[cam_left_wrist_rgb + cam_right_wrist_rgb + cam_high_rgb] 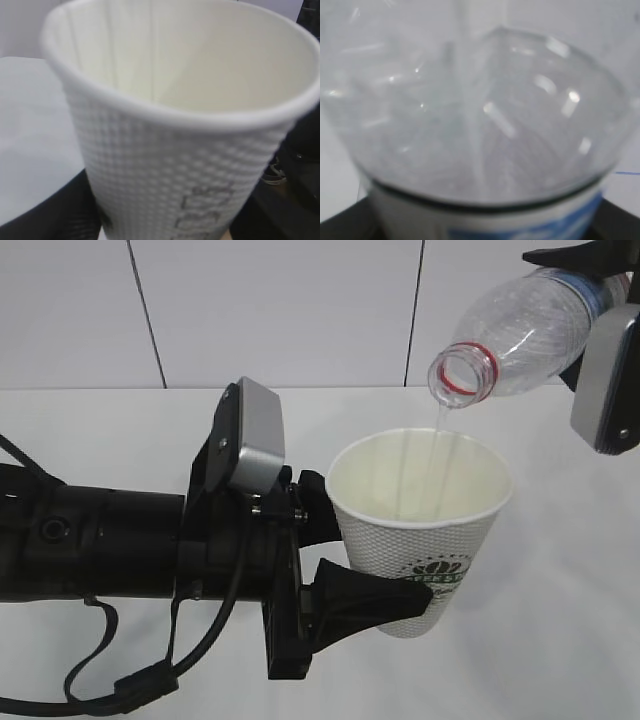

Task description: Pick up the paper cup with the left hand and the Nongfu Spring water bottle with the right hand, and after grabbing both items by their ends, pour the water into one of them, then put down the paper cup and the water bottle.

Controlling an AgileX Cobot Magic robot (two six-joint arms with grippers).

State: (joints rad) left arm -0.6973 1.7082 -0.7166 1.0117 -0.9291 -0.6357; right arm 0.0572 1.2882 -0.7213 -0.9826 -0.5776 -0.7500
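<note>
The white dimpled paper cup [420, 530] with green logo is held upright above the table, my left gripper [385, 560] shut on its lower body from the left. In the left wrist view the cup [190, 165] fills the frame between the black fingers [50, 215] and its cream inside shows. The uncapped clear Nongfu Spring water bottle [525, 335] is tilted, its red-ringed mouth down-left over the cup. My right gripper [590, 310] is shut on its labelled end. A thin stream of water [438, 455] falls into the cup. The right wrist view shows the bottle [480, 125] close up, with blue print on its label.
A white table [560, 620] lies under both arms, with a white panelled wall [300, 310] behind. The left arm's black body and cables [100, 540] stretch across the left half of the exterior view.
</note>
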